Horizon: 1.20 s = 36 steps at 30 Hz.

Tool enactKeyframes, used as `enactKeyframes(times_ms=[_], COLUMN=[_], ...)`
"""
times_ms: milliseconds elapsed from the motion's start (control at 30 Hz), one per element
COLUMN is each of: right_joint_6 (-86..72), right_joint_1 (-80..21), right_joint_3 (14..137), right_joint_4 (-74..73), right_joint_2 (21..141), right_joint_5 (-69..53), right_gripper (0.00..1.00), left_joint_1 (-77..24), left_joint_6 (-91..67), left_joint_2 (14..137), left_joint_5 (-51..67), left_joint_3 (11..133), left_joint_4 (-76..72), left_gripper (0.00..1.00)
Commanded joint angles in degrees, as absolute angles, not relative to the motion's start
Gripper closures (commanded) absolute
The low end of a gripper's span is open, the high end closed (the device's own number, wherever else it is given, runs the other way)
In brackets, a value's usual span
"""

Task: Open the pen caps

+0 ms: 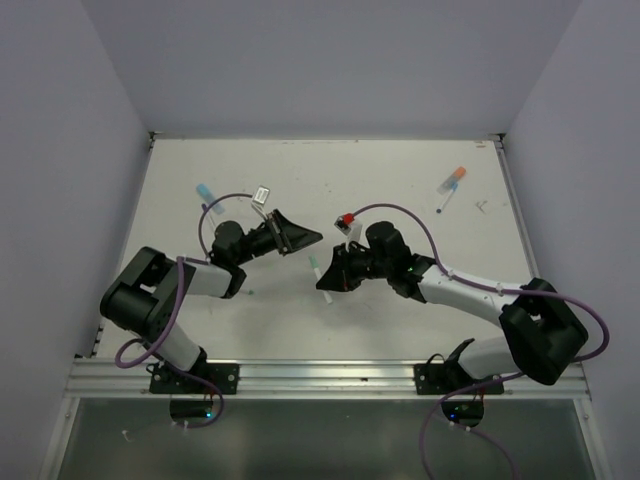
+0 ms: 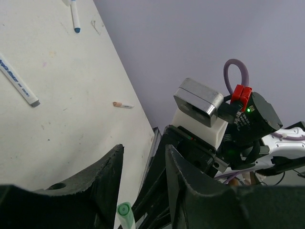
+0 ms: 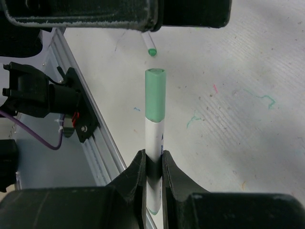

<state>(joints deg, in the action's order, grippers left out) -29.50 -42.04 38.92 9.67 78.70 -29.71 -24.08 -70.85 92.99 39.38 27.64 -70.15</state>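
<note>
My right gripper (image 3: 153, 164) is shut on the white barrel of a pen (image 3: 153, 138), and the pen's green cap (image 3: 155, 93) sits on its far end, pointing at my left gripper. In the left wrist view the round end of that green cap (image 2: 125, 210) shows low between the spread fingers of my left gripper (image 2: 144, 160), which touch nothing. From above, the left gripper (image 1: 308, 238) and the right gripper (image 1: 325, 279) face each other mid-table with the pen (image 1: 316, 266) between them. A light blue cap (image 1: 205, 189) lies at the back left.
A marker with an orange end (image 1: 452, 181) and a thin pen (image 1: 441, 206) lie at the back right. A short clear tube with a green tip (image 3: 149, 46) lies on the table under the left gripper. A white pen (image 2: 19, 83) lies further off. Walls close in three sides.
</note>
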Motion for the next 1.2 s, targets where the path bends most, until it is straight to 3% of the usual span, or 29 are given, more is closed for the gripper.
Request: enactKeyframes(times_ms=[0,100,233,1167], right_joint_6=[-30.4,-30.8,-30.6,-35.0], right_joint_1=[-41.9,-41.9,-41.8,-39.0], right_joint_3=[39.6,39.6,39.7,41.0], right_joint_4=[11.5,11.4,10.4,15.6], right_joint_2=[77.2,76.2,74.2,78.9], right_joint_5=[-29.9,-29.4,-27.1,-25.8], right_gripper=[1.0,1.0,1.0,1.0], left_joint_1=[-24.3,-24.3,-24.6,-27.0], left_joint_6=[-67.5,-65.0,-62.4,-65.0], left_joint_2=[91.0,89.2,87.7,90.3], left_joint_5=[39.7,38.8,38.3,40.1], left_joint_3=[26.5,26.4,26.1,25.3], left_joint_4=[-71.6,-67.0,-63.7,-69.1], left_gripper=[0.55,0.46,0.45,0.68])
